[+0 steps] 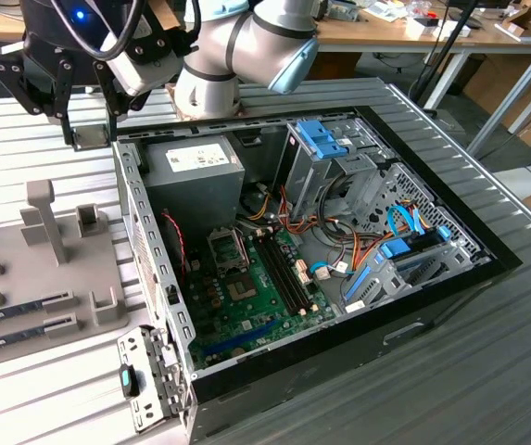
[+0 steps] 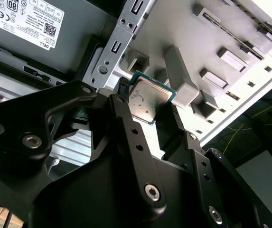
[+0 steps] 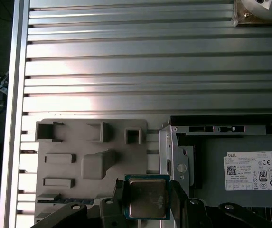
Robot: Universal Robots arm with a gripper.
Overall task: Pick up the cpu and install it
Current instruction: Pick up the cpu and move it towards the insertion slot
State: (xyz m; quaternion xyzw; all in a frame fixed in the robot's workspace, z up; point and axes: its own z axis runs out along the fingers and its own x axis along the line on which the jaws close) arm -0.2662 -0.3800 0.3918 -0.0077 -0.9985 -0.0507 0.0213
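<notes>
Cpu [image 3: 147, 197]: my gripper [image 3: 147, 202] is pinching it by two edges. I am holding it beside the case [image 1: 145, 232]; I am judging level carriage vital

Our gripper [image 1: 89, 130], clamped on the cpu [image 3: 147, 198], hangs just outside the case wall [image 1: 138, 232], which stands between it and the green board [image 1: 256, 292]. Inside, the power supply [image 1: 195, 165] and the drive cage [image 1: 325, 158] rise high, and cables [image 1: 339, 246] trail beside the board. Above the board we see open air. Outside the wall, upright posts [image 1: 44, 215] stick up from the fixture. Beyond them the ribbed table [image 3: 126, 61] gives us free passage.
</notes>
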